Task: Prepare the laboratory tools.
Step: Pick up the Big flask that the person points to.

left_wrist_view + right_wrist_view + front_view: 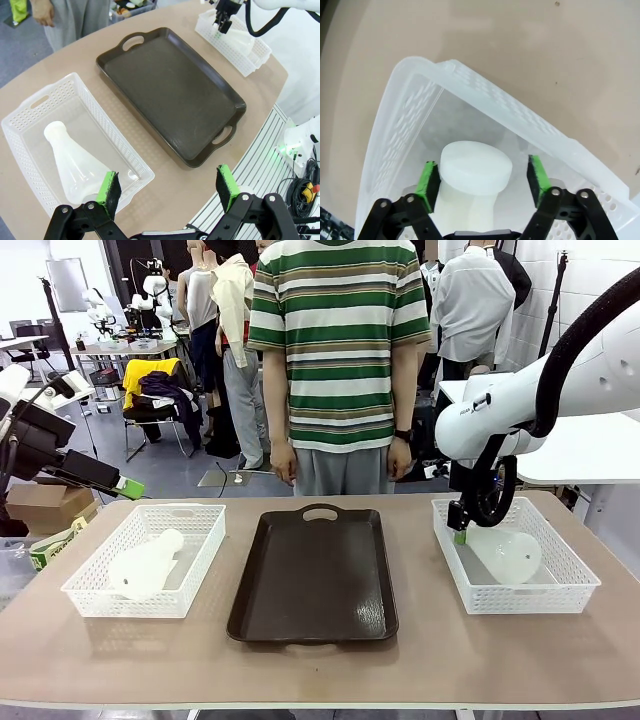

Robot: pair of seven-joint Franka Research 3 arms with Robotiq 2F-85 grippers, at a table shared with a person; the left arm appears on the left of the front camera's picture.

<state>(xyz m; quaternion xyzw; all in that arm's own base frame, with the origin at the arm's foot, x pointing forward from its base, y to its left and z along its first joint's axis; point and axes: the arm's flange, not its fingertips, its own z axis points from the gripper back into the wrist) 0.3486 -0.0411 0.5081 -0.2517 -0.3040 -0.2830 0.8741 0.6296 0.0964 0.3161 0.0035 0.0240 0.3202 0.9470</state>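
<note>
- Front: right gripper (pixel 461 528) points down into the right basket (pixel 580 585), at 3 o'clock of the tray (pixel 312 580). Its tips are at the neck end of the right flask (pixel 508 556), which lies inside.
- Risk, my judgement: the smooth tapered neck may slip from the pads (pixel 460 536) on the lift. The wide base may catch the basket wall and drag the basket.
- Front: left gripper (pixel 128 486) hangs clear of the table, at 11 o'clock of the left basket (pixel 95 598). Left flask (pixel 145 566) lies inside it, untouched.
- Left wrist: left jaws spread wide, holding nothing. Left flask at 10 o'clock of them, top pointing to 11 o'clock. Little risk here.
- Right wrist: right jaws open somewhat wider than the flask's white top (pixel 476 167), straddling it at 9 and 3 o'clock. The 9 o'clock pad sits just beside the top; the other shows a gap. No grip, as I read it.
- Risk: closing off-centre would shove the neck sideways before it clamps.
</note>
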